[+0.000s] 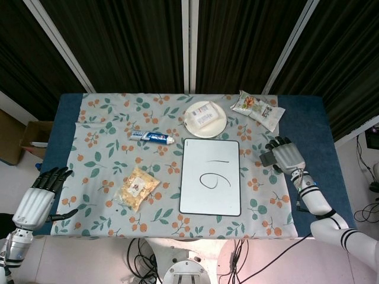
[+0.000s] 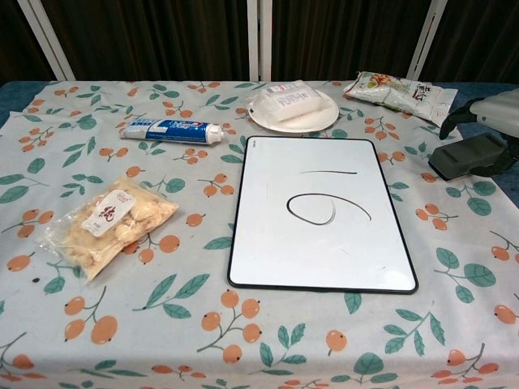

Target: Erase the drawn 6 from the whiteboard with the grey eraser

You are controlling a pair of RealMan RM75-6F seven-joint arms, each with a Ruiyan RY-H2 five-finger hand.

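My left hand (image 1: 37,201) hung off the table's near left corner, fingers spread wide and holding nothing; only the head view caught it. On the cloth (image 1: 100,127), the snack bag (image 1: 138,188) of pale pieces lay left of the whiteboard, and beyond it the toothpaste (image 1: 153,137) lay on its side, cap pointing toward the plate. The whiteboard (image 1: 210,176) sat flat near the middle of the table, and the 6 (image 1: 211,177) was fully on it, untouched, along with the short stroke above it. Just past the board's far edge stood the plate (image 1: 204,120) with a wrapped packet (image 1: 205,112) on it. Further right, at the far edge of the cloth, lay a printed pouch (image 1: 253,109).

The eraser (image 2: 468,155) lay to the right of the board, at the cloth's right edge, well apart from the board itself. My right hand (image 1: 287,155) was at its right end, fingers beyond the far side of the block and thumb at its near side. From the chest view the hand (image 2: 491,113) sat close by the eraser with dark fingertips curling around it, but I could not tell whether they had closed on it or were still open.
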